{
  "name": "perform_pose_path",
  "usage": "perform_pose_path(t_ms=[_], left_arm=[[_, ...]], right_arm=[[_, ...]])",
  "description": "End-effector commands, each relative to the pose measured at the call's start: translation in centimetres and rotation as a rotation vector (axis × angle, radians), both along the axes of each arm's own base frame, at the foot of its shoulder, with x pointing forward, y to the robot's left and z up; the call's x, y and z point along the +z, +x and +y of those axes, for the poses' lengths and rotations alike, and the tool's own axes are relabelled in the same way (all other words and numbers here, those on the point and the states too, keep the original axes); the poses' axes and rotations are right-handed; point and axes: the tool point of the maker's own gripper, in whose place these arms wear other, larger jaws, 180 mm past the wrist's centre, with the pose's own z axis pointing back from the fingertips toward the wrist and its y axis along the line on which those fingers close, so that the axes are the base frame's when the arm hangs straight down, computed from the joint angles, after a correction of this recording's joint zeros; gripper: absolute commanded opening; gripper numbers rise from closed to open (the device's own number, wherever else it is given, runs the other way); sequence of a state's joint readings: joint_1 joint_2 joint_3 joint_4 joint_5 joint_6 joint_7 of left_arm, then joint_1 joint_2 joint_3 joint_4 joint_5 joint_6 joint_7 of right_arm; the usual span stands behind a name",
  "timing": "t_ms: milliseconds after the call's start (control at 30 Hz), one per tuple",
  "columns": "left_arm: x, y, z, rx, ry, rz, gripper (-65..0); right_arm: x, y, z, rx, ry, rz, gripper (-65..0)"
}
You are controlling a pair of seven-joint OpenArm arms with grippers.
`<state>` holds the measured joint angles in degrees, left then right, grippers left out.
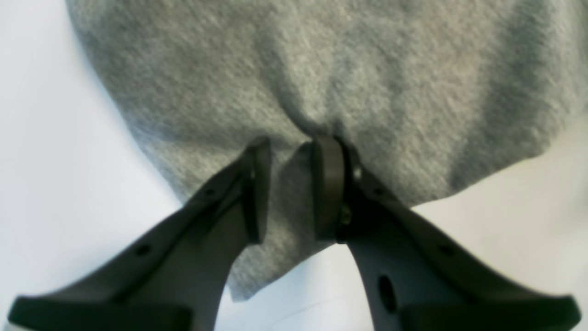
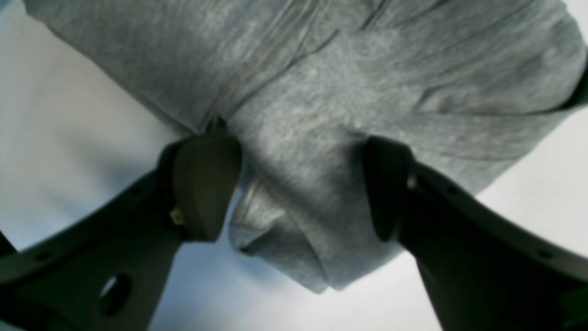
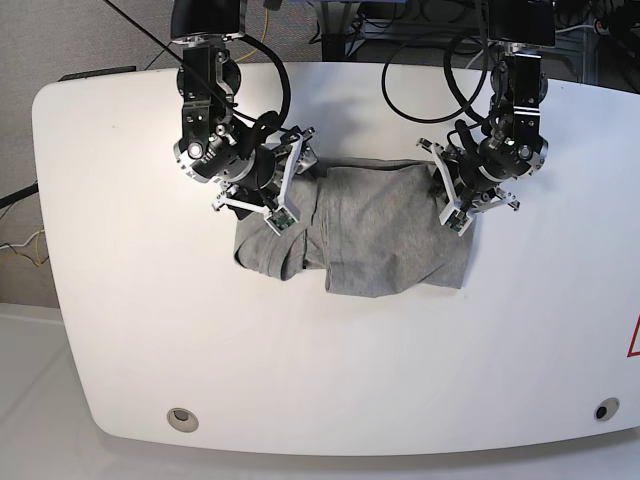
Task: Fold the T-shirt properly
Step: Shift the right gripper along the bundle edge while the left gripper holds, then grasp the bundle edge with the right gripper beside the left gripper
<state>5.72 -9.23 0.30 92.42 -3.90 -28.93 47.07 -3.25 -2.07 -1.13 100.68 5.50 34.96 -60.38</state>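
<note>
Grey T-shirt (image 3: 370, 235) lies bunched mid-table (image 3: 300, 370) between my 2 arms. My left gripper (image 1: 291, 184) is over the fabric with jaws part open; my right gripper (image 2: 303, 188) straddles a bunched sleeve edge, jaws wide, not clamped.

1 T-shirt (image 3: 385, 235), 2 end effectors, 1 table (image 3: 130, 290).

I work in a lab: a big white rounded surface (image 3: 150, 330), black cables (image 3: 420, 75) hanging behind my arms, grey carpet floor (image 3: 60, 35).
</note>
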Motion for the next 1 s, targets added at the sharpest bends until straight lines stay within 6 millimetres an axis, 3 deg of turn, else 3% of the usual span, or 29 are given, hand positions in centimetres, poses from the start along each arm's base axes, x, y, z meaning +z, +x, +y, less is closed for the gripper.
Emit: perform_pose_path(t_ms=[0, 600, 967], left_arm=[[-1.3, -1.5, 0.5, -0.013, 0.048, 0.072, -50.9], [-1.3, -1.7, 0.6, -0.013, 0.050, 0.075, -50.9], [-1.4, -1.7, 0.6, -0.012, 0.050, 0.077, -50.9]], right_arm=[[0.5, 0.7, 0.5, 0.000, 0.029, -0.029, -21.3], [-0.3, 1.8, 0.6, -0.008, 0.057, -0.033, -21.3], [0.5, 3.3, -0.5, -0.008, 0.031, -0.068, -21.3]])
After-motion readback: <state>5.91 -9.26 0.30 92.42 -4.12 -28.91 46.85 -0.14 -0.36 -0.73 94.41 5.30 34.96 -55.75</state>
